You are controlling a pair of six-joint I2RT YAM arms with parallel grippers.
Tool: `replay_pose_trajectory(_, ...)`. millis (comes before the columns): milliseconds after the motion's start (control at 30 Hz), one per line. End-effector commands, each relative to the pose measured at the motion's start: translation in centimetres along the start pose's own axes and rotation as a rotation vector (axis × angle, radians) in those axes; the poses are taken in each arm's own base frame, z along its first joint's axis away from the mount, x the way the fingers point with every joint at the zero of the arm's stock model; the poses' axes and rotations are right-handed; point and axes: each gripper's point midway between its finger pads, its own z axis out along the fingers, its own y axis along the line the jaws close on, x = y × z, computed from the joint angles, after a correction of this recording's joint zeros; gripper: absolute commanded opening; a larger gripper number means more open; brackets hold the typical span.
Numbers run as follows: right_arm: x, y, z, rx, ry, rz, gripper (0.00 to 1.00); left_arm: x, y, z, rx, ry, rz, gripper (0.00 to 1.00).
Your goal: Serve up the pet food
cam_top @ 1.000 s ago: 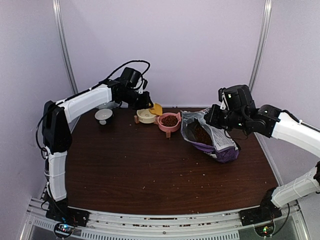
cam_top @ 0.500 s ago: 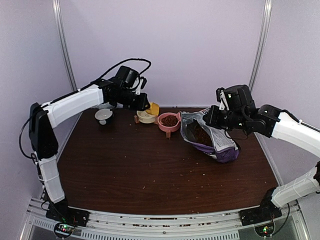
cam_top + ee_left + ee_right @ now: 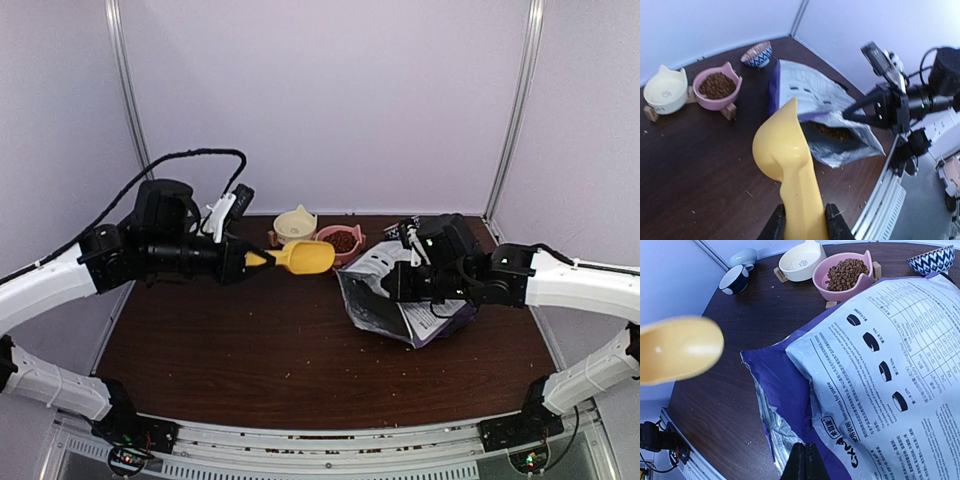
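Pet food [image 3: 832,134] is lying inside the open purple bag [image 3: 880,365], whose rim the right gripper [image 3: 801,460] is pinching tightly, while the left gripper [image 3: 802,222] is clamping the handle of a yellow scoop [image 3: 782,150] held near the bag's mouth. Beyond, the pink bowl [image 3: 340,240] is sitting filled with kibble; the cream bowl [image 3: 294,224] beside it is standing empty, apparently awaiting its serving.

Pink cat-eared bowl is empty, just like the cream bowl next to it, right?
No. The pink cat-eared bowl holds reddish-brown kibble pellets; only the cream cat-eared bowl next to it is empty. The right wrist view shows it.
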Motion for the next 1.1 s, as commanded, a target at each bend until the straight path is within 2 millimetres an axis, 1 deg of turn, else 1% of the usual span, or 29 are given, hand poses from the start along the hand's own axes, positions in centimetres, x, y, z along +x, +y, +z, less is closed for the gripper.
replay_pose_trajectory(0,0.5,0.5,0.6,-0.004,-0.033,0.033,0.00,2.2,-3.0,-1.5,0.130,-0.021,0.032,0.00)
replay_pose_trajectory(133,0.9,1.6,0.9,0.002,-0.036,0.030,0.00,4.8,-3.9,-1.9,0.165,0.005,0.032,0.00)
replay_pose_trajectory(267,1.4,3.2,1.2,-0.004,-0.029,0.023,0.00,5.7,-4.5,-1.8,0.196,-0.011,0.024,0.00)
replay_pose_trajectory(367,1.5,4.7,1.3,-0.015,-0.026,0.016,0.00,6.4,-4.4,-1.1,0.198,-0.016,0.025,0.00)
replay_pose_trajectory(433,1.4,5.8,1.3,-0.028,-0.029,0.016,0.00,7.3,-4.0,-0.3,0.189,-0.004,0.024,0.00)
replay_pose_trajectory(500,1.4,6.9,1.3,-0.044,-0.028,0.014,0.00,8.5,-3.1,0.7,0.153,0.024,0.017,0.00)
replay_pose_trajectory(567,1.4,8.0,1.3,-0.060,-0.023,0.006,0.00,9.2,-2.6,1.3,0.126,0.032,0.019,0.00)
replay_pose_trajectory(633,1.5,9.2,1.5,-0.080,-0.013,-0.005,0.00,9.3,-2.2,1.6,0.106,0.023,0.025,0.00)
replay_pose_trajectory(733,1.9,11.3,1.7,-0.123,0.013,-0.024,0.00,9.1,-1.4,2.1,0.065,-0.018,0.030,0.00)
replay_pose_trajectory(900,1.8,14.9,1.3,-0.202,0.041,-0.007,0.00,9.8,1.0,3.5,-0.092,-0.035,0.089,0.00)
replay_pose_trajectory(967,1.4,16.0,0.9,-0.235,0.036,0.005,0.00,10.3,2.1,4.1,-0.162,-0.044,0.110,0.00)
replay_pose_trajectory(1000,1.3,16.2,0.8,-0.242,0.035,0.009,0.02,10.2,2.4,4.3,-0.188,-0.058,0.115,0.00)
replay_pose_trajectory(1067,1.0,16.2,0.7,-0.243,0.025,0.013,0.13,9.7,2.7,4.6,-0.217,-0.109,0.119,0.00)
